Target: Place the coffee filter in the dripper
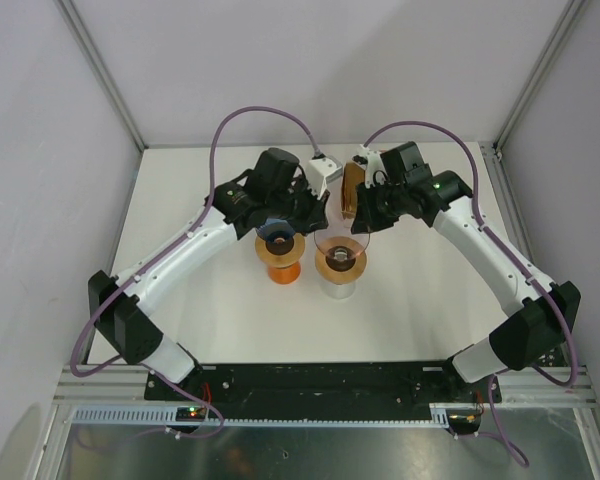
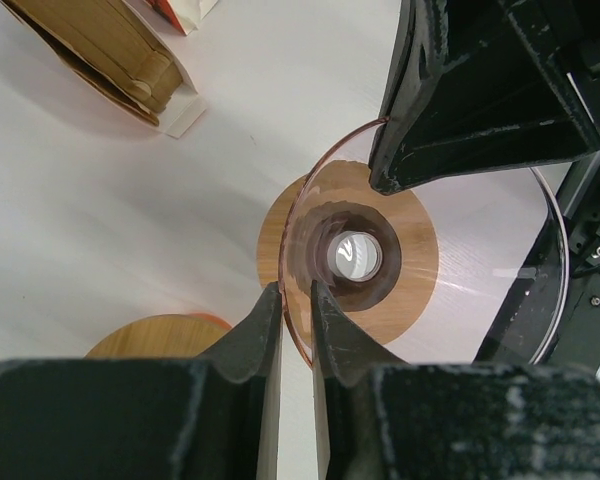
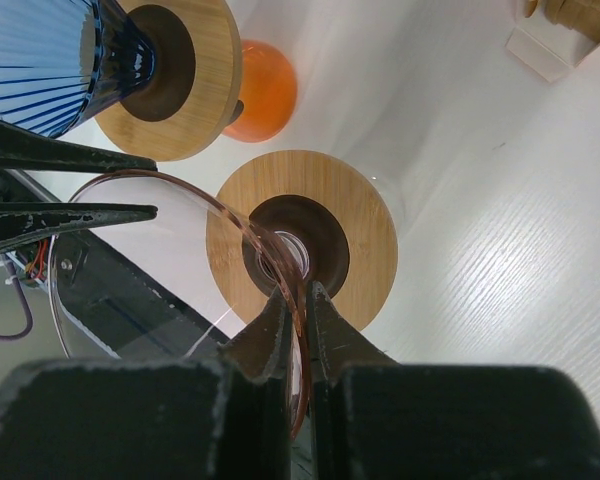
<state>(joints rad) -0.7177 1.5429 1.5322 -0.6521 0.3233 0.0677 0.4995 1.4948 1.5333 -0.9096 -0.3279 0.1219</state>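
Glass dripper (image 1: 340, 262): pink-tinted, wooden collar, drain hole showing through its bowl.
Left gripper (image 2: 298, 318): jaws pinched on its rim.
Right gripper (image 3: 298, 312): jaws nipping the rim too.
Coffee filters (image 1: 352, 190): brown stack behind, top cut off in the left wrist view.

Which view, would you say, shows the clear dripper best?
Left wrist: the clear dripper fills about half its width, rim, wooden collar and drain hole visible. Right wrist shows part of the rim and the collar; top view shows it small.
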